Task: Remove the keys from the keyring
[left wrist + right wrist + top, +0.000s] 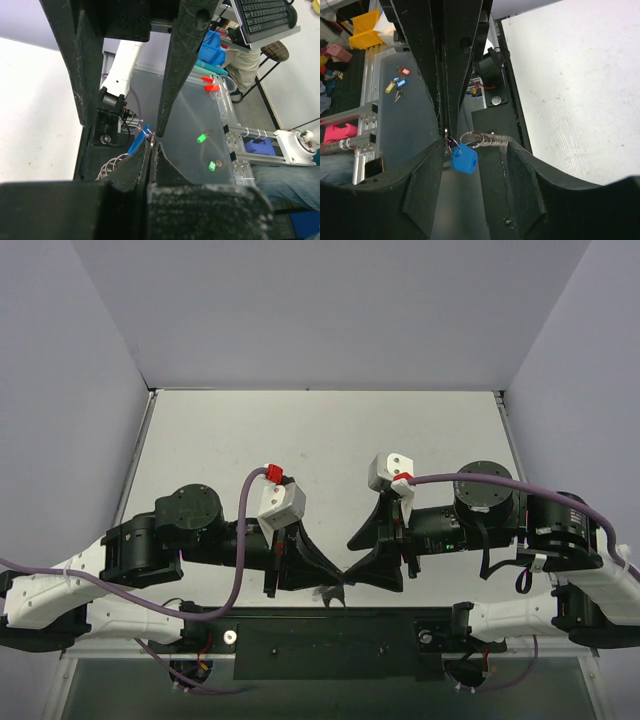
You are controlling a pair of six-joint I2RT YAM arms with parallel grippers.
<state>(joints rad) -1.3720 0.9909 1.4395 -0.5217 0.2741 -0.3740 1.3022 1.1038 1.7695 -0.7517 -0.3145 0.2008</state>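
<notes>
My left gripper point(151, 144) was shut tight, and it looked to be pinching the keyring point(471, 137) right by the blue key point(464, 160). I could not see just which bit its tips held. My right gripper point(476, 146) was partly open. The bunch hung in the gap between its two fingers, and nothing was pinched there.

The whole bunch was up in the air at the near edge of the worktop point(330, 440), over the dark plate point(330, 640) between the arm bases. The blue key dangled down from the left tips. The silver chain point(494, 140) ran off sideways toward one right finger. I could not find the small silver key.

I judged that the step was to grab the blue key with the right gripper. To do it well, I would hold the left gripper tight so the ring could not spin. I would bring the right fingers onto the flat blue head, not the chain. Then I would close softly and slide the key along the ring to its opening, slowly, so it did not slip and drop
</notes>
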